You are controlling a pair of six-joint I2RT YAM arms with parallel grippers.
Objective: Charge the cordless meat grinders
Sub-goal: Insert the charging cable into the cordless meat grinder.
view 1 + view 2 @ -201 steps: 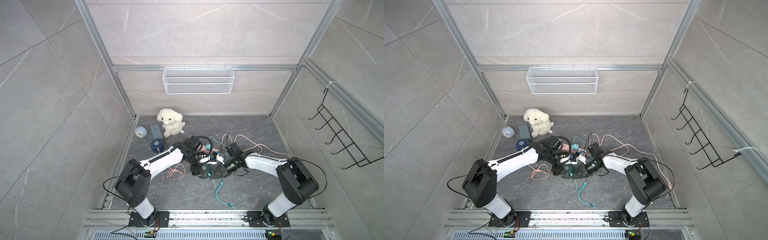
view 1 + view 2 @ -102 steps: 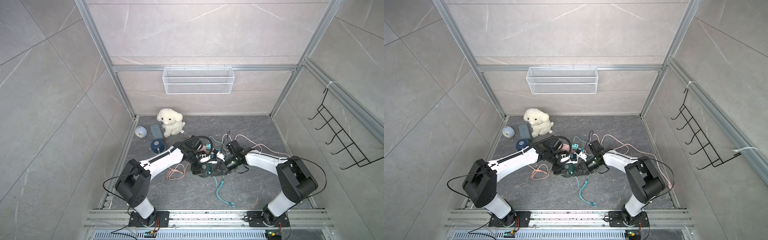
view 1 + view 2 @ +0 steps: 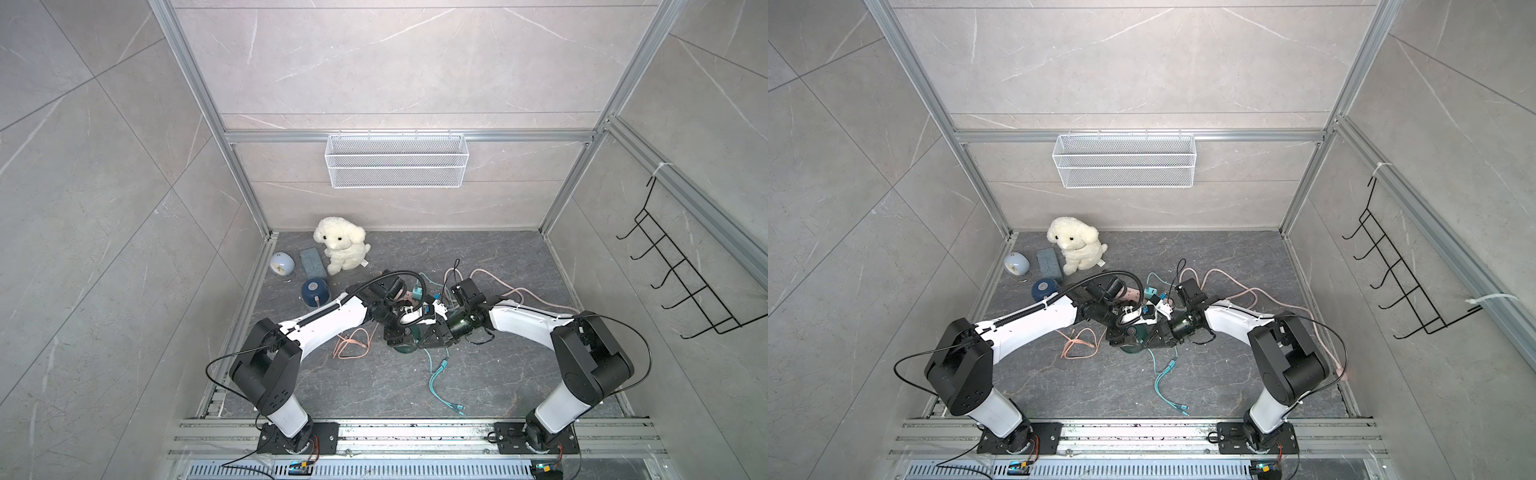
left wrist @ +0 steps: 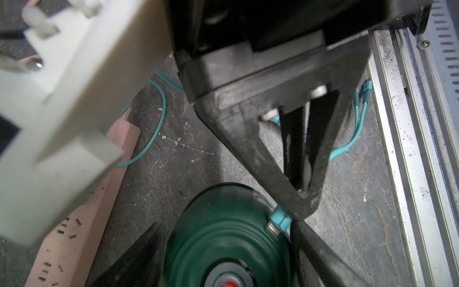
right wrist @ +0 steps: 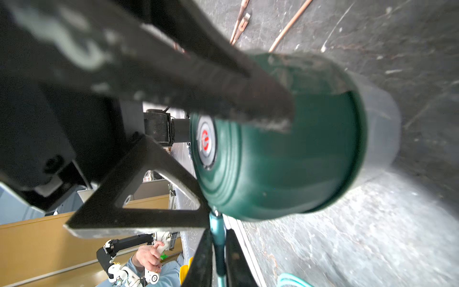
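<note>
Starting at the left: the navy grinder (image 3: 316, 293) is parked next to the plush dog (image 3: 340, 249), right beside the left arm. I'd guess it's either sorted or waiting its turn, and I can't tell from here whether anything's plugged into it.

All the action is mid-worktop (image 3: 498, 374). The left gripper (image 4: 227, 223) has its fingers spread wide round the green grinder (image 5: 285, 159), touching it on both sides. That looks like pure bracing, so the dome can't skate away when it's pushed.

Over on the right, the right gripper (image 5: 219, 238) has its fingers pinched on the teal cable (image 3: 436, 374) just behind the plug (image 4: 279, 220), with the tip right at the grinder's lower side. Gripping that close keeps the floppy lead stiff enough to push in, I reckon.
</note>
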